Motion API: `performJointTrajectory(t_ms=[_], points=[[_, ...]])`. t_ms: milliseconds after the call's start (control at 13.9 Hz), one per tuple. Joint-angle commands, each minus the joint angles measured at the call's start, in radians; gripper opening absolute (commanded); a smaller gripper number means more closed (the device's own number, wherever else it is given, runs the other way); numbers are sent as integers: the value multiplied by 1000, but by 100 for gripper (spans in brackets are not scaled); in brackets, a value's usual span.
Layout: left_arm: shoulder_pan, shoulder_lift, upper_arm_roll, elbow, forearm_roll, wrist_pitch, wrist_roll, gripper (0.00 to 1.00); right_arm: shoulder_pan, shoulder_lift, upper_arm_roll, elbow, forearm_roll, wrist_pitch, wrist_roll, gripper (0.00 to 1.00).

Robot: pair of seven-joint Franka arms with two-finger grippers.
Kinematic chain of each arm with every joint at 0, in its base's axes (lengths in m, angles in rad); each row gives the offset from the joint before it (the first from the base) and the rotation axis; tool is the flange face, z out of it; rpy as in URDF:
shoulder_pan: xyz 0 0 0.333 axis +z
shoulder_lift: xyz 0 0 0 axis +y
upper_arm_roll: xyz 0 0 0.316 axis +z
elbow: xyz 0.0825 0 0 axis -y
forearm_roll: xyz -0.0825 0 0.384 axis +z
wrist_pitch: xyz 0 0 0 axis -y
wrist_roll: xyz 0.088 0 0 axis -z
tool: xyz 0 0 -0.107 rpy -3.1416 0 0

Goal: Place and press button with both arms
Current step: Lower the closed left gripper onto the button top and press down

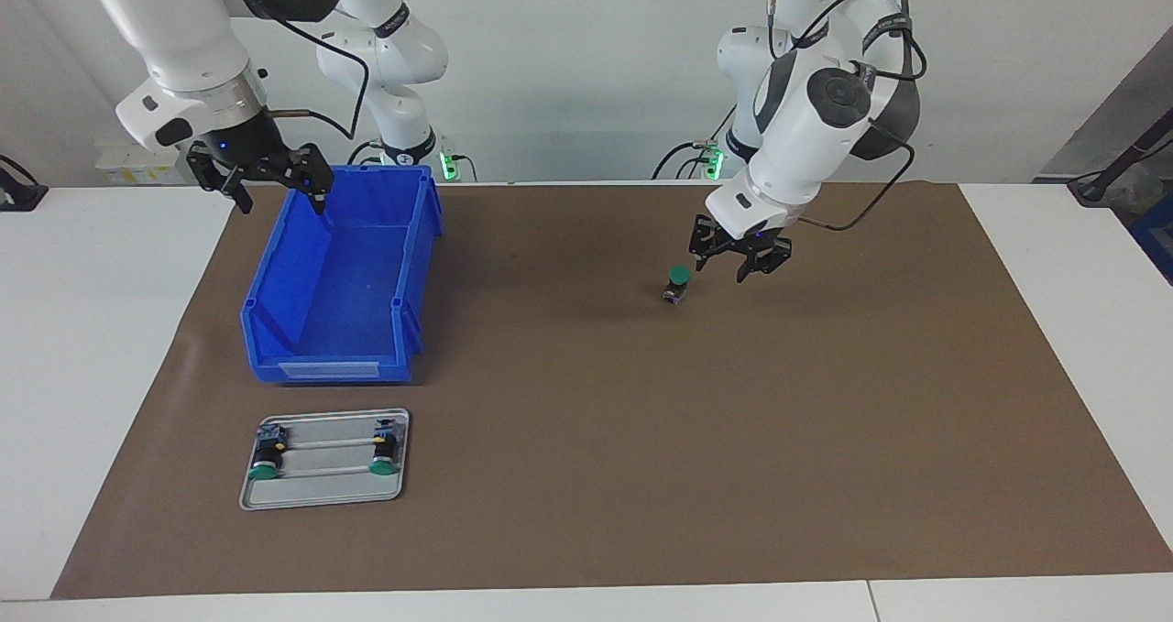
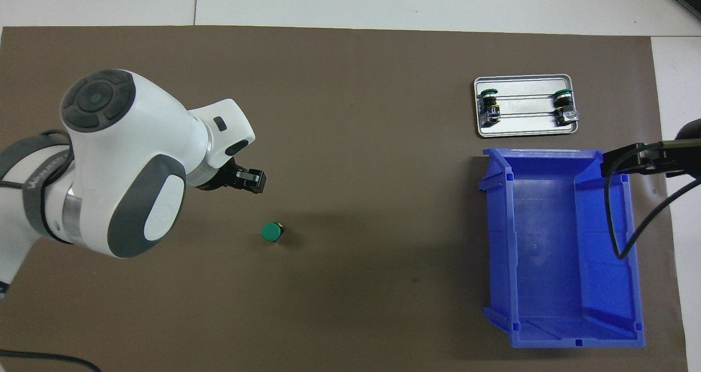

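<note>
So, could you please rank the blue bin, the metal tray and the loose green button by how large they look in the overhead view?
1. Blue bin, clearly the largest.
2. Metal tray, noticeably smaller than the bin.
3. Loose green button on the brown mat, by far the smallest.

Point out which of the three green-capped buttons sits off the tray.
The button standing alone on the brown mat, green cap up, beside the left gripper. The other two buttons lie on the metal tray by the blue bin.

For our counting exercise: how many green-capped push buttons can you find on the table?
3. One button stands alone on the brown mat, beside the left tool. Two more lie in the metal tray, beside the blue bin. None seems hidden.
</note>
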Motion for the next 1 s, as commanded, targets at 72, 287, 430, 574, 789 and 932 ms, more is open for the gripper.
performJointTrajectory(t_ms=[72,287,430,574,789,932], points=[[-52,-90,14,-202,49,176,-135,31,-7,-17,9,-11,13,-10,11,100],[-74,-92,13,-262,49,263,-146,19,-7,-17,9,-11,13,-10,11,100],[-83,-115,11,-329,49,324,-144,19,-7,-17,9,-11,13,-10,11,100],[-100,-125,11,-351,49,335,-146,19,-7,-17,9,-13,13,-10,11,100],[-115,-136,10,-372,49,337,-149,19,-7,-17,9,-13,12,-10,11,100],[-132,-145,11,-394,49,348,-149,19,-7,-17,9,-11,12,-10,11,100]])
